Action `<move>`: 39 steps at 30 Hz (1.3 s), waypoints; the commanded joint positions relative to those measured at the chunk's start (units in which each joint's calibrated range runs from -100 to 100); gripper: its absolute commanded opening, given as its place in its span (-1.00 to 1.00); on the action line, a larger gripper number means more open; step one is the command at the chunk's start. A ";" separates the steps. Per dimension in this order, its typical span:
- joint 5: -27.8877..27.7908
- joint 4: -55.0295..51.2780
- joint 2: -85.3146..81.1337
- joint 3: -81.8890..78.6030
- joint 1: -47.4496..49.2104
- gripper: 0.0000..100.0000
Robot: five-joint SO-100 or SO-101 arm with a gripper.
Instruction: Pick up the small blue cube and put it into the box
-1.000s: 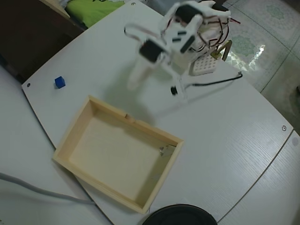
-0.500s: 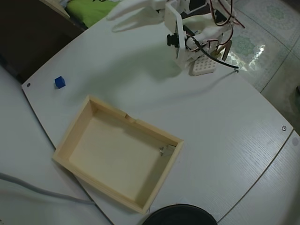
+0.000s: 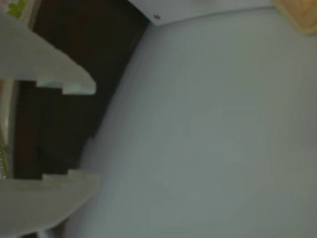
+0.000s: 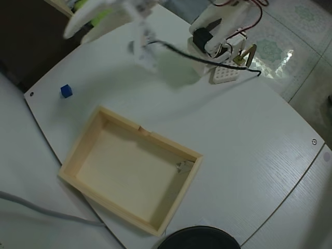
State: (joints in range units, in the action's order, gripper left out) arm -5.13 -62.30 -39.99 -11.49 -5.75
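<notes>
The hand (image 3: 79,131) is seen spread wide and empty, raised over the worktop (image 4: 249,140) edge. The cube (image 4: 66,91) lies apart below it in the overhead view, outside the box (image 4: 78,153).

overhead view: cube (image 4: 66,91) up-left of box (image 4: 83,141)

A tiny bright-blue cube (image 4: 66,91) sits flat on the white bench, close to the bench's left corner in the overhead view. A shallow rectangular box (image 4: 171,144) of pale wood, open-topped and empty, lies skewed near the bench's lower edge, well apart from the cube. One wooden corner (image 3: 298,13) shows in the wrist view.
</notes>
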 commanded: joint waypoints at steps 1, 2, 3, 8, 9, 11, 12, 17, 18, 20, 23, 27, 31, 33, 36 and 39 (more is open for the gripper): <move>-0.20 -3.12 10.91 11.22 -2.40 -0.69; -0.15 -3.63 13.79 13.03 -2.91 -0.69; -0.20 -3.97 16.32 14.48 -3.36 -0.69; -0.25 -6.09 28.92 21.63 -5.94 -0.69; -0.25 -6.43 31.03 22.99 -6.38 -0.69; -0.25 -7.11 35.51 25.70 -7.26 -0.69; -0.31 -7.62 37.62 27.33 -7.63 -0.69; -0.98 -9.66 47.68 35.84 -9.25 -0.69; -1.29 -10.00 49.46 37.56 -9.40 -0.69; -1.66 -10.17 53.01 40.90 -10.29 -0.69; -2.23 -10.42 57.49 44.98 -11.61 -0.69; -4.10 -10.59 63.32 49.41 -13.01 -0.69; -4.21 -10.59 68.39 52.49 -15.08 -0.69; -4.42 -10.59 70.76 53.76 -15.74 -0.69; -4.47 -10.59 73.47 55.29 -16.70 -0.69; -5.41 -10.59 75.49 56.20 -17.22 -0.69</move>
State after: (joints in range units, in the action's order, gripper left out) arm -9.71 -72.71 35.34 40.90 -22.48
